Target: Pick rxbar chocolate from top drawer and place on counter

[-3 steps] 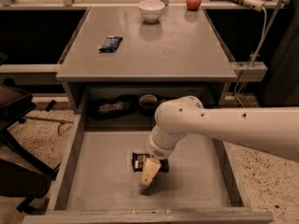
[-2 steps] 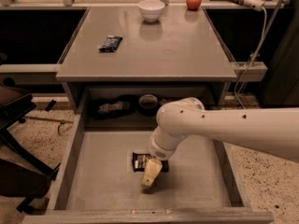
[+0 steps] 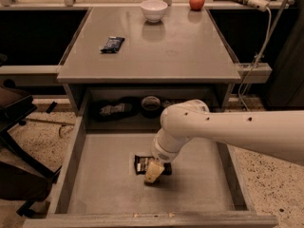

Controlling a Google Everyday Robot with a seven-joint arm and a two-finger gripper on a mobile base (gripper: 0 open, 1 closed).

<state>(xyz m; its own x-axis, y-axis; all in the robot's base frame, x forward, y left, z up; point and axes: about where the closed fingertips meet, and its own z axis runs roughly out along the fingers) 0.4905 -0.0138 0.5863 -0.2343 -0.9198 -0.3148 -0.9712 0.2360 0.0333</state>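
Note:
The top drawer (image 3: 104, 184) is pulled open below the counter (image 3: 171, 46). The rxbar chocolate (image 3: 142, 164), in a dark wrapper with pale lettering, lies flat on the drawer floor near the middle. My gripper (image 3: 154, 172) reaches down into the drawer from the right and is over the bar's middle, leaving its right end in view. The white arm leaves the wrist and the gripper fingers in view.
A dark blue wrapped bar (image 3: 112, 44) lies on the counter's left side. A white bowl (image 3: 154, 10) and a red apple (image 3: 196, 1) stand at its back edge. Dark objects (image 3: 114, 109) and a round can (image 3: 151, 103) sit at the drawer's back. A chair (image 3: 19, 141) stands left.
The gripper has stayed over the bar's middle in the drawer, with only a slight shift. The bar has not moved.

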